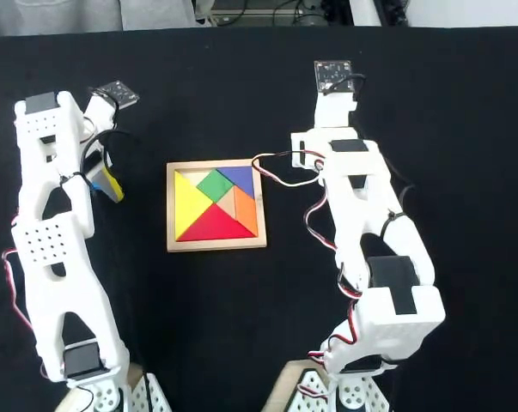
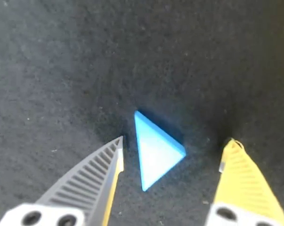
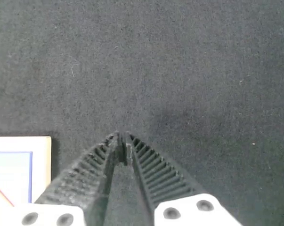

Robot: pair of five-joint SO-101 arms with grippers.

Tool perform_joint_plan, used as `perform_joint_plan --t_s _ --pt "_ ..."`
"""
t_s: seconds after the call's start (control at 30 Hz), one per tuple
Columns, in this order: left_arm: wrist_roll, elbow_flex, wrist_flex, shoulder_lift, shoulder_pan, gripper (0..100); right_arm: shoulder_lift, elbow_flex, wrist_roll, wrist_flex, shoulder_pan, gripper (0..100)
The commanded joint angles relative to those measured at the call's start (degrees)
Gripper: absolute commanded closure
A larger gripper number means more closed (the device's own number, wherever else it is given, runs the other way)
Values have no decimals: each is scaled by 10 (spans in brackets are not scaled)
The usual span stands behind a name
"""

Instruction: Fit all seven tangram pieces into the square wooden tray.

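A small light blue triangle (image 2: 157, 151) lies flat on the black cloth between the fingers of my left gripper (image 2: 175, 140), which is open; the grey finger (image 2: 101, 165) and the yellow finger (image 2: 240, 174) stand on either side of it without touching. In the high view this gripper (image 1: 106, 182) is left of the square wooden tray (image 1: 216, 246). The tray holds a yellow triangle (image 1: 188, 204), a red triangle (image 1: 216, 225), a green square (image 1: 214, 184), a blue piece (image 1: 239, 176) and an orange parallelogram (image 1: 246, 210), around a tan triangular patch (image 1: 228, 202). My right gripper (image 3: 121, 137) is shut on nothing, over the cloth by the tray's corner (image 3: 42, 155).
The right arm (image 1: 353, 197) stands just right of the tray, with its cable (image 1: 280, 176) looping over the tray's upper right corner. Black cloth covers the whole table. The table's far edge runs along the top of the high view.
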Motion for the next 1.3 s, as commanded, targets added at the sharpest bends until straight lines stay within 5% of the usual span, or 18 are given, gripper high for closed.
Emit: perform_joint_plan --t_s 0.0,1.03,1.27 --pt "-33 -22 34 -10 -11 682 -5 -42 6 -10 4 987" --pt "55 -94 49 35 -5 684 -5 -42 6 -10 4 987" --pt "55 -94 49 35 1 845 -5 -42 6 -10 4 987"
